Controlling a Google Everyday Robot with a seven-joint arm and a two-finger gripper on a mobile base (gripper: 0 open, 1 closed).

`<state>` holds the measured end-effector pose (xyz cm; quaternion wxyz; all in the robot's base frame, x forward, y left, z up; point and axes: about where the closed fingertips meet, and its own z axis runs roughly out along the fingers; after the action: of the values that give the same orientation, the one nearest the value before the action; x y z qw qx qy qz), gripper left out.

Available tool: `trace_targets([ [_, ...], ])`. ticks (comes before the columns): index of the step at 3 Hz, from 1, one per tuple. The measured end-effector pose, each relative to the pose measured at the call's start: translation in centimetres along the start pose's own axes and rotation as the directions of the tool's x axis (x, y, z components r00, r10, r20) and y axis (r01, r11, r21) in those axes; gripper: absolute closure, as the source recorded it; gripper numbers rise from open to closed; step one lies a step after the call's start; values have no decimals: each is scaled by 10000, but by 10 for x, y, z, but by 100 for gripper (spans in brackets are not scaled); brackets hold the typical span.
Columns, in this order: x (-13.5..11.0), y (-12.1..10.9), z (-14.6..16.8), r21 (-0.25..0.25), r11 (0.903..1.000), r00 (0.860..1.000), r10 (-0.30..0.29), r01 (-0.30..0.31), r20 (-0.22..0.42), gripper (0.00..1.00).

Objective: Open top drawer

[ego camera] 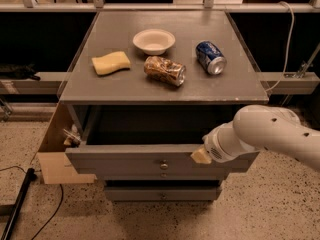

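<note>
Grey tabletop [220, 86] spreads above the top drawer [115, 160], which stands pulled out. The white arm [270, 134] covers the drawer's right end, with the gripper [201, 155] at its front's upper edge; whether it is spread or closed cannot be told. Above the drawer lie a white bowl [154, 40], a crumpled can [164, 70], a blue can [210, 57] and a yellow sponge [110, 62].

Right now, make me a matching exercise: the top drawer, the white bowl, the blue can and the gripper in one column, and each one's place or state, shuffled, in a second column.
Column one:
1. top drawer
2. white bowl
3. blue can
4. gripper

Column two:
A. lying on its side, right part of the tabletop
B. at the drawer front's top edge, right of the knob
C. pulled out below the tabletop
D. upright, back centre of the tabletop

Pairs: 1-C, 2-D, 3-A, 4-B.
</note>
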<state>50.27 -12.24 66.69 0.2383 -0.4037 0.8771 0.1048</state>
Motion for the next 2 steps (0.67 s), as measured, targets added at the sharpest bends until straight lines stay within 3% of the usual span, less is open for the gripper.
trace_targets([
  [2,0,0,0,0,10000,10000,-1,1,0,0],
])
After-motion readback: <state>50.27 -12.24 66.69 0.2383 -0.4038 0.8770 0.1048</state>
